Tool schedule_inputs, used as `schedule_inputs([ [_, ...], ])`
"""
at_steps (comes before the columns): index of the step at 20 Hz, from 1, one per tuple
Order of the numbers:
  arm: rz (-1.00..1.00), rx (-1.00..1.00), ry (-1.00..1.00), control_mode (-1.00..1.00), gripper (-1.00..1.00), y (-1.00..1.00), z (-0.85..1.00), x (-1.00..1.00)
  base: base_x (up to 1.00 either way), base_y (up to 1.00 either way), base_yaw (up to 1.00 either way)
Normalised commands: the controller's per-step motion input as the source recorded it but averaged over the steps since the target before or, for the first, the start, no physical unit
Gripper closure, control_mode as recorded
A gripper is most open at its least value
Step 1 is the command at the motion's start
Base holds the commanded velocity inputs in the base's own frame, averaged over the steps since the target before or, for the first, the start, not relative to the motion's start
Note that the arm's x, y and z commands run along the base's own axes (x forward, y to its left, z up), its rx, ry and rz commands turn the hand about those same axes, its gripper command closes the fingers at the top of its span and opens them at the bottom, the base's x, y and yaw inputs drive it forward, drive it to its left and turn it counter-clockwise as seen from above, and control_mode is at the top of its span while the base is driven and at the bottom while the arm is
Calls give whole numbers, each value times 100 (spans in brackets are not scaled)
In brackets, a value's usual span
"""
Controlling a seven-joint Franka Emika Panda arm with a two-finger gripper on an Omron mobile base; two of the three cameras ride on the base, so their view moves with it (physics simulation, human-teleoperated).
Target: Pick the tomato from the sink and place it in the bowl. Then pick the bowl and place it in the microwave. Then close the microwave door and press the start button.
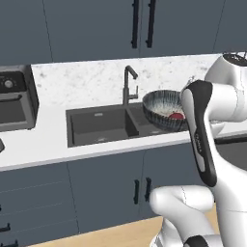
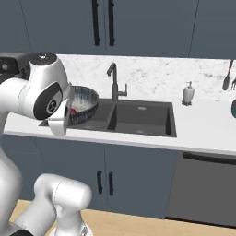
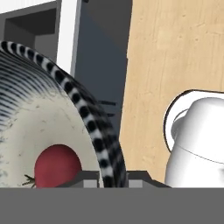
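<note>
Red against the pale speckled inside, the tomato (image 3: 57, 166) is lying in the bowl (image 3: 39, 109), so the first part of the task looks done and the step in hand appears to be carrying the bowl to the microwave (image 1: 14, 101). In the hand view the gripper (image 3: 113, 177) is sitting at about six o'clock with its two finger tips pinching the bowl's striped rim, one inside the wall and one outside. In the left base view the bowl is hanging tilted over the right basin of the sink (image 1: 103, 125), lifted clear of the basin floor, at roughly three o'clock from the tap (image 1: 129, 84); the right base view is showing it partly hidden behind the arm, with a sliver of red inside. To do this well, the robot is probably going to need a slow, level carry, since a rim pinch gives little hold against the bowl swinging, and the tilt could let the tomato roll out over the low side. The microwave is standing far off at nine o'clock on the counter (image 1: 38, 144), so a long sideways move seems to lie ahead. Both sink basins are holding nothing that can be made out.
</note>
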Motion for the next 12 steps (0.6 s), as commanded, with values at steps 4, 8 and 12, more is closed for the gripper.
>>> schedule_inputs([
  [4,0,0,0,100,100,0,0,0,-20,0,-55],
  [8,0,0,0,100,100,0,0,0,-24,0,-71],
  [12,0,0,0,100,100,0,0,0,-28,0,-75],
])
